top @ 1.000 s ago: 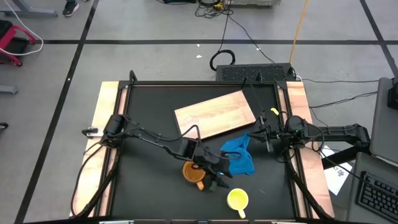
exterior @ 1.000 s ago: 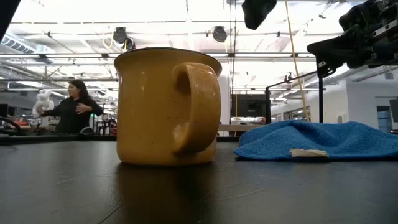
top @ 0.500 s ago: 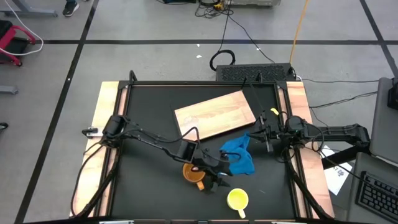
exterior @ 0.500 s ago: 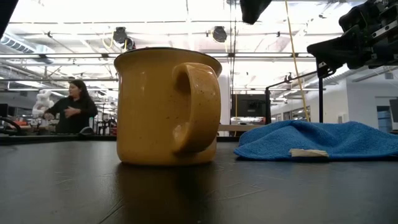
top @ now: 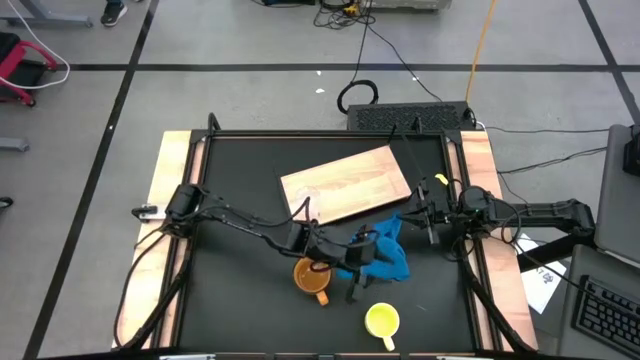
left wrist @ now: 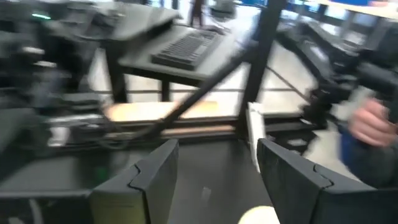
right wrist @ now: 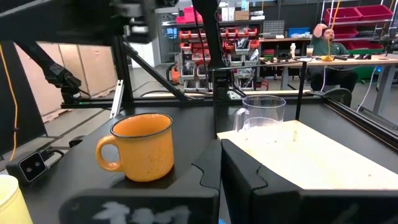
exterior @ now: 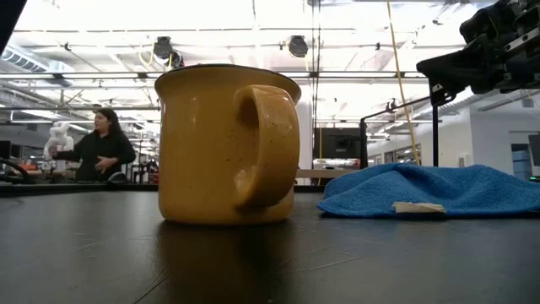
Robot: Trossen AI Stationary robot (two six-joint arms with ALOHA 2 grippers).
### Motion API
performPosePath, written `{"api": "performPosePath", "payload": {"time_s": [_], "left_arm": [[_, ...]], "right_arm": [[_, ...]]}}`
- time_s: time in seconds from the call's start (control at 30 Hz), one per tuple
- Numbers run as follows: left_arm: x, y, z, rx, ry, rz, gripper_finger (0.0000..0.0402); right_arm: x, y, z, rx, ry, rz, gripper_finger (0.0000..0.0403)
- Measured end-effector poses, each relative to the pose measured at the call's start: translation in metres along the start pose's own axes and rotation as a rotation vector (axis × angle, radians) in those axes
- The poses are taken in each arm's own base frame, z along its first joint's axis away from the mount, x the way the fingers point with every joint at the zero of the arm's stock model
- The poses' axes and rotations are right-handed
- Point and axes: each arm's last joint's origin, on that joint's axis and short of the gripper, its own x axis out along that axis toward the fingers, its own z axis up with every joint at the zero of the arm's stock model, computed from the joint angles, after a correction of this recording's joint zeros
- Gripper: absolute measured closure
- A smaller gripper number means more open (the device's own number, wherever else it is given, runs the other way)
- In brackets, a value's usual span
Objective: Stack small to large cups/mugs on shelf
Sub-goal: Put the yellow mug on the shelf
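Note:
The orange mug (top: 310,276) stands upright on the black table near its middle, and fills the low view (exterior: 228,143) with its handle turned to the near side. The yellow mug (top: 382,320) stands near the table's near edge. The clear glass cup (right wrist: 262,118) stands on the wooden board (top: 345,183). My left gripper (top: 357,272) hovers open above the table between the two mugs, touching nothing; in its own view (left wrist: 214,155) the yellow mug's rim (left wrist: 261,215) shows below. My right gripper (top: 428,222) waits shut at the table's right side.
A crumpled blue cloth (top: 385,250) lies just right of the left gripper, between the board and the yellow mug. Bare tabletop (top: 235,290) lies left of the orange mug. People move in the room beyond the table.
My left gripper has risen, leaving the top of the low view, and has drifted a little toward the far edge and the blue cloth. The mugs, the cup and the board have stayed put.

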Motion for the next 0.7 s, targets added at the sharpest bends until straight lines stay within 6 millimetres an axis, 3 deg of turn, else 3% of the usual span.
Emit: {"api": "performPosePath", "payload": {"time_s": [0.2, 0.37, 0.5, 0.7], "left_arm": [[-0.003, 0.047, -0.002, -0.049, 0.061, 0.132, 0.0181], [-0.002, 0.069, -0.017, -0.095, 0.173, 0.135, 0.0181], [0.004, 0.075, -0.032, -0.114, 0.232, 0.085, 0.0181], [0.013, 0.060, -0.057, -0.105, 0.352, 0.015, 0.0181]], "right_arm": [[0.000, 0.000, 0.000, 0.000, 0.000, 0.000, 0.0403], [0.000, 0.000, 0.000, 0.000, 0.000, 0.000, 0.0403], [0.000, 0.000, 0.000, -0.017, 0.005, 0.000, 0.0403], [0.001, 0.000, -0.003, -0.039, 0.028, -0.001, 0.0403]]}}
